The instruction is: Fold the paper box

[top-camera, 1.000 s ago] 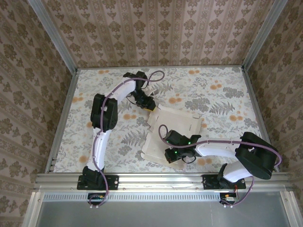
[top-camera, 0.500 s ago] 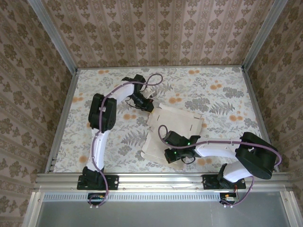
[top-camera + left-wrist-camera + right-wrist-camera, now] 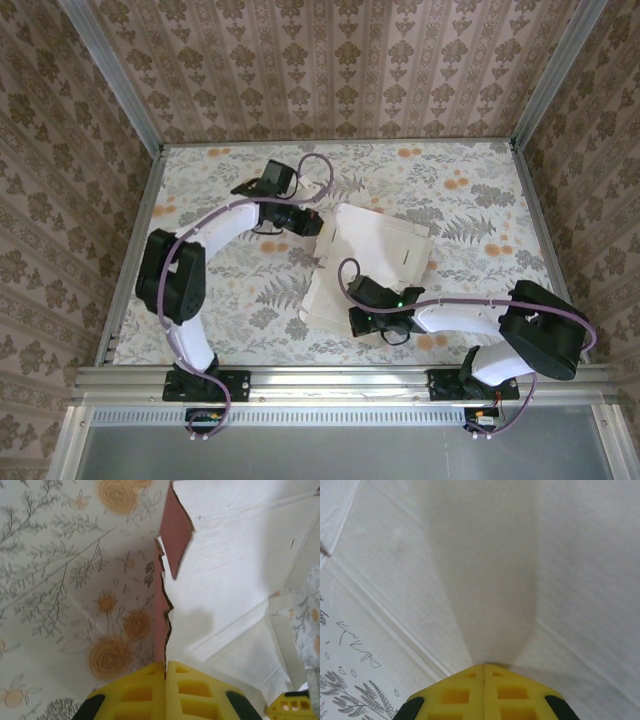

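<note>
Cardboard lifts at the centre of the floral table [image 3: 470, 185]. Since a second ago, we see the left arm's elbow swing out toward 9 o'clock and the paper box [image 3: 375, 250] raise its 9 o'clock edge, showing its pink face. The left gripper [image 3: 312, 222] is clamped on that edge. The right gripper [image 3: 362, 322], fingers [image 3: 515, 695] pressed together, pinches the whitish sheet at 6 o'clock.

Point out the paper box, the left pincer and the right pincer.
paper box [image 3: 372, 242], top view, its pale face
left pincer [image 3: 165, 664], left wrist view, between its fingertips
right pincer [image 3: 484, 666], right wrist view, between its fingertips
</note>
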